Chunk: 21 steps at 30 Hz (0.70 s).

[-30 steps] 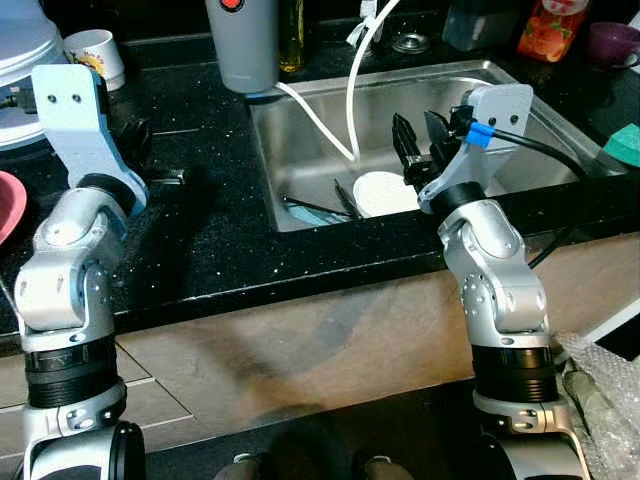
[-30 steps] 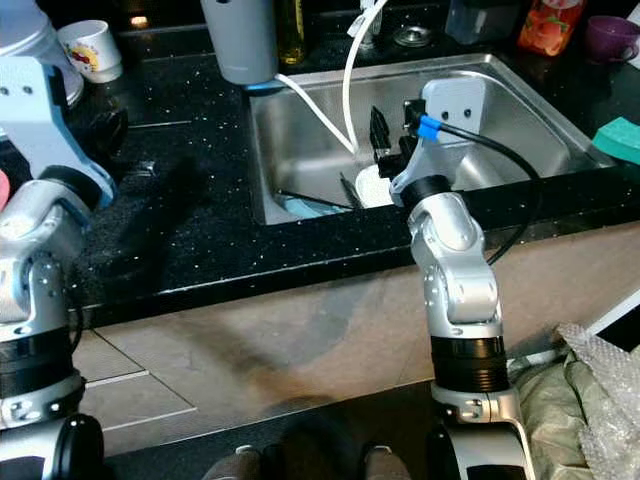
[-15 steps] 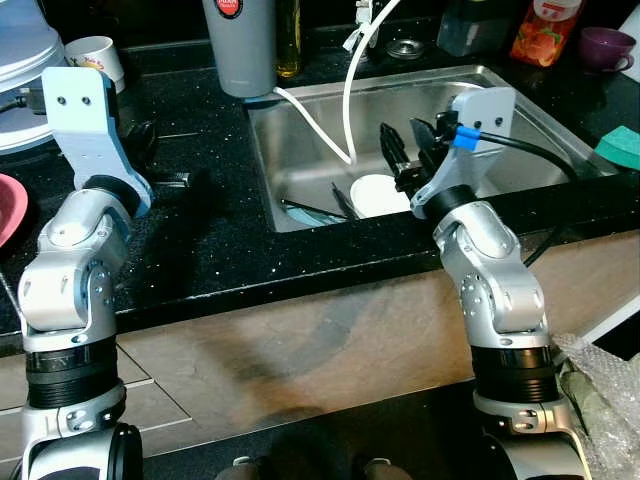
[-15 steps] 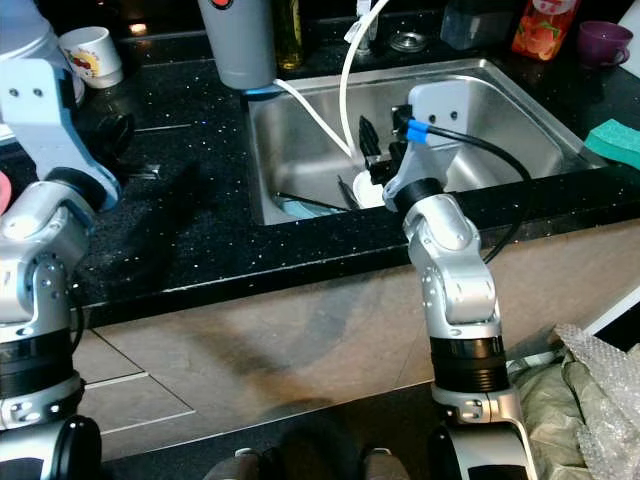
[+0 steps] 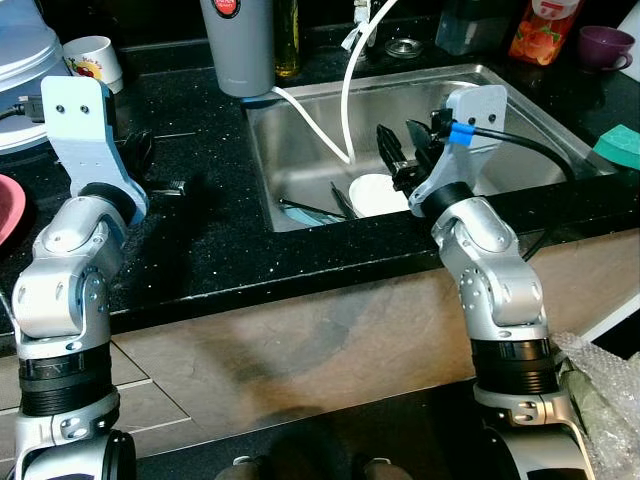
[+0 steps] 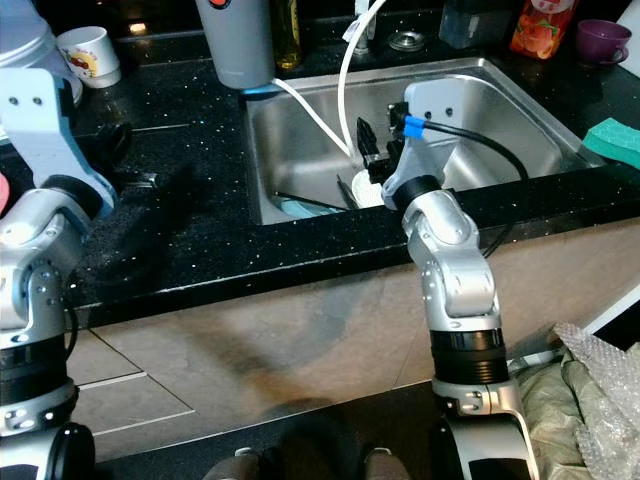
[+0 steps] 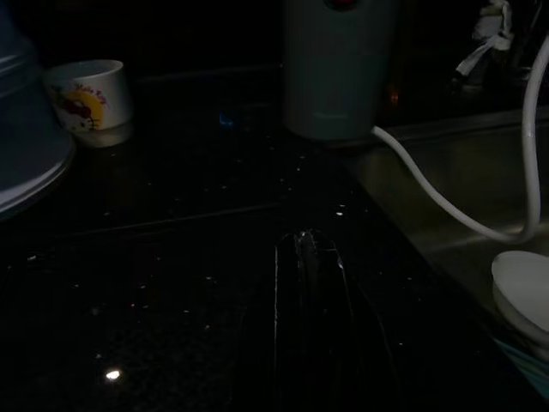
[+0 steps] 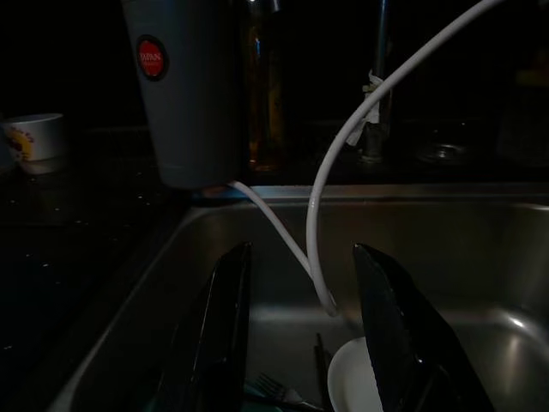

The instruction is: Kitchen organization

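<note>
A steel sink point(image 5: 520, 110) holds a white dish point(image 5: 375, 193), a fork and other cutlery point(image 5: 310, 208), and a blue plate point(image 6: 295, 208) under them. My right gripper point(image 5: 400, 140) hangs open over the sink, a little above the white dish point(image 8: 356, 378), with nothing between its fingers point(image 8: 214, 335). A white hose point(image 5: 345, 90) runs down into the sink just beyond that gripper. My left gripper point(image 7: 309, 249) hovers low over the black counter point(image 5: 210, 220) left of the sink, its fingers pressed together and holding nothing.
A grey jug point(image 5: 238, 45) stands at the sink's back left corner. A printed cup point(image 5: 92, 58) and a pink plate point(image 5: 8, 205) sit at the far left. On the right are a juice bottle point(image 5: 532, 30), a purple cup point(image 5: 605, 45) and a green sponge point(image 5: 620, 145).
The view has shifted slightly. My right gripper has edged a little left over the sink and stays open. Nothing was picked up or put down.
</note>
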Motion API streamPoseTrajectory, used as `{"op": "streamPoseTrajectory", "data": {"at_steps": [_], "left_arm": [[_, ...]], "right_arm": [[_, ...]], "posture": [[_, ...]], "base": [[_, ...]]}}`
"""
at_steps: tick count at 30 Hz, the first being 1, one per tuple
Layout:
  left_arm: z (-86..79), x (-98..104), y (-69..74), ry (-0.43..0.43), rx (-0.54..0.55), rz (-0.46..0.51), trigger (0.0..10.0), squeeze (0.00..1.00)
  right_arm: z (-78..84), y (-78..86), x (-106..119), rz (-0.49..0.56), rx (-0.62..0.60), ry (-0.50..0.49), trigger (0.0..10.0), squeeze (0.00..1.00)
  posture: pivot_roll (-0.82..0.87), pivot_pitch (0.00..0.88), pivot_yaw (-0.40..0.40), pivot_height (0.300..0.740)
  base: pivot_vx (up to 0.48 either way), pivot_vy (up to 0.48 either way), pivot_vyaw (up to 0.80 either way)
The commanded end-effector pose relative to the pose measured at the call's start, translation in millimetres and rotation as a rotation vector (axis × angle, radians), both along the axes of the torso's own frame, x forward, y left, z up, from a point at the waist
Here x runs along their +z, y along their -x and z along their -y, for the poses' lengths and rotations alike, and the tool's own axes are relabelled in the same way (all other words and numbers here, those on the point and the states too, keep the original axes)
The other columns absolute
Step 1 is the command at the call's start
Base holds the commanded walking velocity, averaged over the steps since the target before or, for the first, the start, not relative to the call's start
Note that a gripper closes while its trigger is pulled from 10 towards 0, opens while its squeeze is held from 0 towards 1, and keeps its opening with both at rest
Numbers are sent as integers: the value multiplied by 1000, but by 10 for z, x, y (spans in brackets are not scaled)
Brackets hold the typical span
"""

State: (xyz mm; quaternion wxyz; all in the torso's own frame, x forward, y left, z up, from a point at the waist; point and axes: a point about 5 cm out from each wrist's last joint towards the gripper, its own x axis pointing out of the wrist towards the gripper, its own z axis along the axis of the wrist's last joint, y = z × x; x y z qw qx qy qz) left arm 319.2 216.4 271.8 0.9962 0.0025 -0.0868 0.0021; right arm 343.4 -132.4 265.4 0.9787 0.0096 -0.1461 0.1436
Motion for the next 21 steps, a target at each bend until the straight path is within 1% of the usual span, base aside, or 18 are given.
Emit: {"op": "streamPoseTrajectory", "data": {"at_steps": [1, 9, 15, 21], "left_arm": [[-9, -5, 22, -24, 5, -10, 10000, 0], [-9, 18, 20, -40, 14, 4, 10000, 0], [-36, 44, 58, -50, 30, 18, 10000, 0], [-27, 57, 59, -61, 26, 25, 10000, 0]], "right_arm": [[-18, -4, -22, -18, 15, -6, 10000, 0], [-6, 2, -38, -25, 13, -5, 10000, 0], [-25, 32, -63, -37, 21, -9, 10000, 0], [-39, 37, -77, -46, 25, -12, 10000, 0]], "posture": [[57, 176, 10, 740], [55, 193, 6, 740], [57, 223, 1, 740], [61, 237, 2, 740]], "base": [[0, 0, 0], [0, 0, 0], [0, 0, 0], [0, 0, 0]]}}
